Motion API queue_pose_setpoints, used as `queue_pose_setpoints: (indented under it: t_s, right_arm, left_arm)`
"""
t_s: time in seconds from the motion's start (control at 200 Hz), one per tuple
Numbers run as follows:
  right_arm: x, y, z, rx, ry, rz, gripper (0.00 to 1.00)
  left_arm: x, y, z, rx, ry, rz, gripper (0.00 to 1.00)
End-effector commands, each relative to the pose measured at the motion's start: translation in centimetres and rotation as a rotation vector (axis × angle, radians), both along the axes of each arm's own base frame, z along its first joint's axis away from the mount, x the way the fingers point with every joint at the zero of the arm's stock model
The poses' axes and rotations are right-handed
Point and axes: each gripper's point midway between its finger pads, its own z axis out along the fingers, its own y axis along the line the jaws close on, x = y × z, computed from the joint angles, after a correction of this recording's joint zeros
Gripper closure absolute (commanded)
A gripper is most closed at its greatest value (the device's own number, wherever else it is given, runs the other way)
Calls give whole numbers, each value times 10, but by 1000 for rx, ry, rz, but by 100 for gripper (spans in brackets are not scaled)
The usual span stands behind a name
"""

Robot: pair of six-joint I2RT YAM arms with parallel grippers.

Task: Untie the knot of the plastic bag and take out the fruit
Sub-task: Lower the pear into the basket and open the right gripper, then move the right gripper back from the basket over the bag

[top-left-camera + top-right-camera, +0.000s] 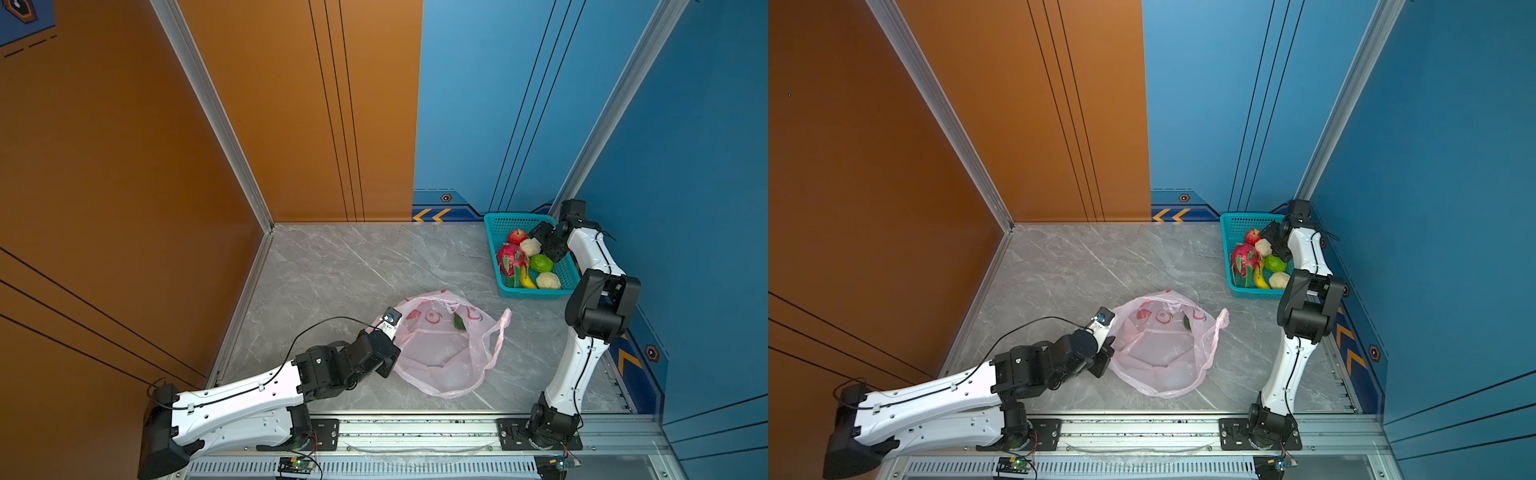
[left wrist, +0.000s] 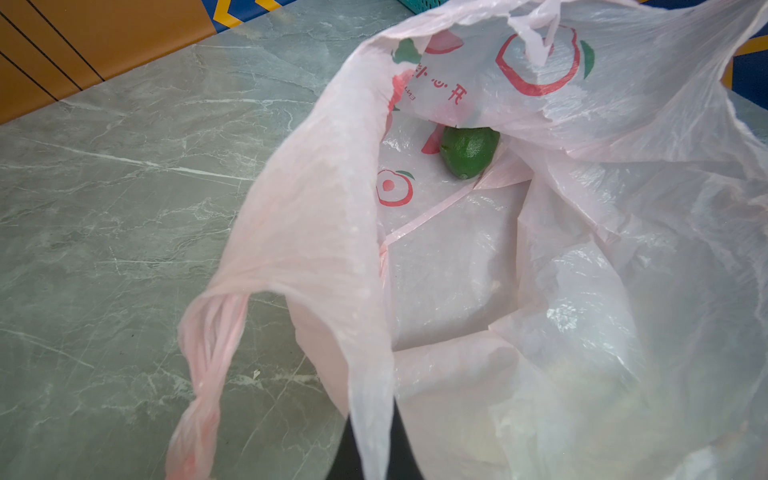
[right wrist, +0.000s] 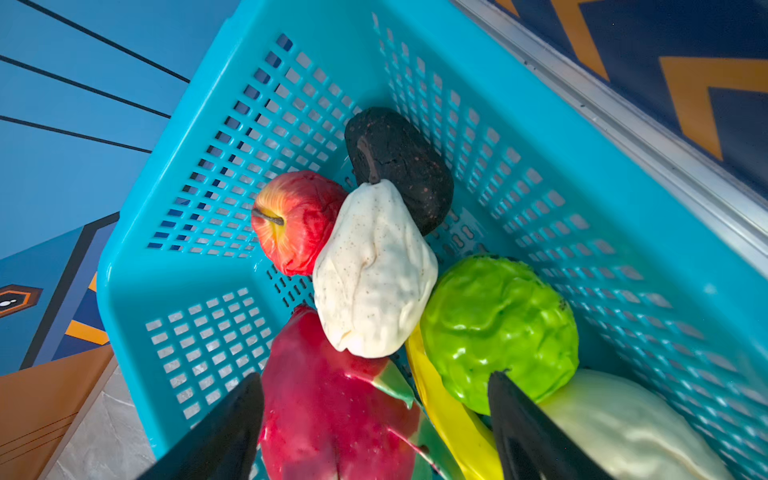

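Left wrist view: our left gripper [image 2: 374, 451] is clamped on the rim of the plastic bag [image 2: 311, 187], which lies open on the bench [image 2: 104, 187]. One green fruit [image 2: 469, 151] sits deep inside the bag, well apart from that gripper. In the right wrist view our right gripper [image 3: 376, 380] hangs with jaws apart and empty over the teal basket [image 3: 137, 270], just above the dragon fruit [image 3: 332, 415] and cream fruit [image 3: 374, 270]
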Motion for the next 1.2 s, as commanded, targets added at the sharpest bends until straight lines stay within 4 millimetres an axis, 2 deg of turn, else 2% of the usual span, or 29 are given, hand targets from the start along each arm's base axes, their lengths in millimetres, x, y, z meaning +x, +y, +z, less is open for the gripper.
queue_pose_setpoints:
  t_s: [0.0, 0.17, 0.18, 0.22, 0.36, 0.586, 0.876, 1.021, 1.192]
  right_arm:
    - [-16, 6, 33, -41, -22, 22, 14]
    - [-35, 25, 53, -36, -42, 59, 9]
    - [-39, 27, 46, -29, -25, 62, 9]
    - [-46, 35, 48, -19, -21, 77, 7]
    - [-70, 68, 67, -27, -22, 147, 0]
    - [-117, 137, 101, -27, -28, 292, 0]
    - [-193, 229, 151, -24, -75, 500, 0]
    - [-231, 274, 165, -17, -84, 607, 0]
    - [-272, 316, 177, -8, -112, 703, 0]
  left_arm:
    - [1, 1, 13, -12, -22, 17, 100]
    - [0, 2, 11, -9, -20, 22, 100]
    - [0, 2, 11, -8, -20, 22, 100]
    - [0, 3, 11, -8, -19, 23, 100]
    - [-1, 5, 12, -11, -24, 28, 100]
    - [-5, 10, 15, -8, -30, 31, 100]
    - [-12, 17, 19, -13, -30, 37, 100]
    - [-15, 18, 19, -6, -27, 33, 100]
    - [-18, 19, 19, 0, -26, 37, 100]
